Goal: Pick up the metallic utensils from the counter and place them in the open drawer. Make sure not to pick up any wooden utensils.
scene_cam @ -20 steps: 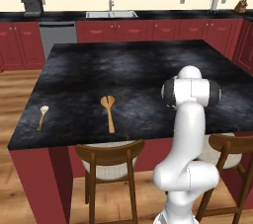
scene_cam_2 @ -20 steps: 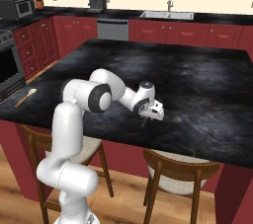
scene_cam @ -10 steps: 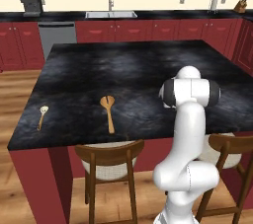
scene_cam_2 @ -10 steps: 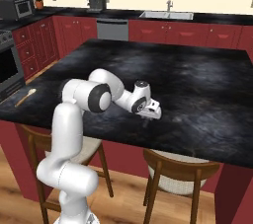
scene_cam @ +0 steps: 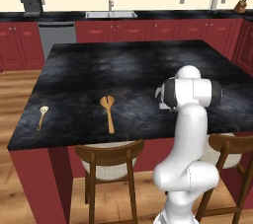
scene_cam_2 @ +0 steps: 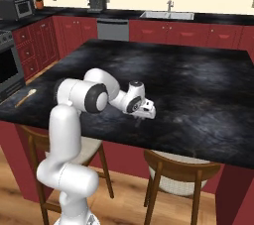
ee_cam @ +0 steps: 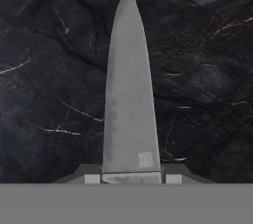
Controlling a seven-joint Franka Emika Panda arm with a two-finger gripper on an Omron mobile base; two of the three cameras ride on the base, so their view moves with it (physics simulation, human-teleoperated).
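Here, pincer [ee_cam: 129,177] clamping grey knife blade [ee_cam: 129,99], wooden spoon [scene_cam: 107,112] leftward.

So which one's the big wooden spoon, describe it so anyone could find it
Start at the black island counter and look along its near edge, above the stool. The wooden spoon is the orange-brown one with a notched head, larger and darker than the small pale-headed spoon towards the corner.

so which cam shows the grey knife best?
Hand view: the knife runs up the middle of the frame, blade tip away from the camera, its base between the two finger tips, counter behind. In both base views the gripper hides it.
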